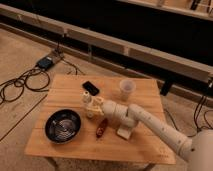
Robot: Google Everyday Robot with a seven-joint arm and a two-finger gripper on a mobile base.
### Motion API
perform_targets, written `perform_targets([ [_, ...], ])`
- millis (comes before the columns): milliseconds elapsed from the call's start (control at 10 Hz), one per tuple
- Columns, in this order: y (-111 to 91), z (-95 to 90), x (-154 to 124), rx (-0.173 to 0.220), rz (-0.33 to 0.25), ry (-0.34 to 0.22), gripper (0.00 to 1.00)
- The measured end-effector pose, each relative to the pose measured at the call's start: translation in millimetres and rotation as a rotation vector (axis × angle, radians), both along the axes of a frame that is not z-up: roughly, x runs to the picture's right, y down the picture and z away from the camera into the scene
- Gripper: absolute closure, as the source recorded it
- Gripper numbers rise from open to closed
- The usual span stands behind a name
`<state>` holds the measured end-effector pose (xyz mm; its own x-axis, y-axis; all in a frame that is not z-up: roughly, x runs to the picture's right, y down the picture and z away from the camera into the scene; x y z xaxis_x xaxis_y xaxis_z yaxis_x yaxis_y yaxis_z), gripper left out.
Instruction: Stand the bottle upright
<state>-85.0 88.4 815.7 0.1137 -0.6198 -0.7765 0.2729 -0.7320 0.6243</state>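
a wooden table (145, 145) stands on a concrete floor beside dark shelving. the white robot arm (150, 122) reaches in from the lower right across the table. its gripper (93, 106) is near the table's middle, at the bottle (89, 104), which looks upright; whether the jaws grip it cannot be told. a dark bowl (63, 125) sits front left, a translucent cup (126, 90) behind, a reddish-brown oblong object (102, 127) just right of the bowl.

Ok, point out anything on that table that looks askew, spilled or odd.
Nothing stands out. The bottle stands upright at the table's middle with the gripper right at it. The cup is upright, the bowl sits flat, and the reddish-brown object and the black item lie flat. No spill shows.
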Motion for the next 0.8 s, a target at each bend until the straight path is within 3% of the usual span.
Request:
perform_targets([
  [800,-1.2,-0.9,2.0,0.008,0.006,0.003,0.20],
])
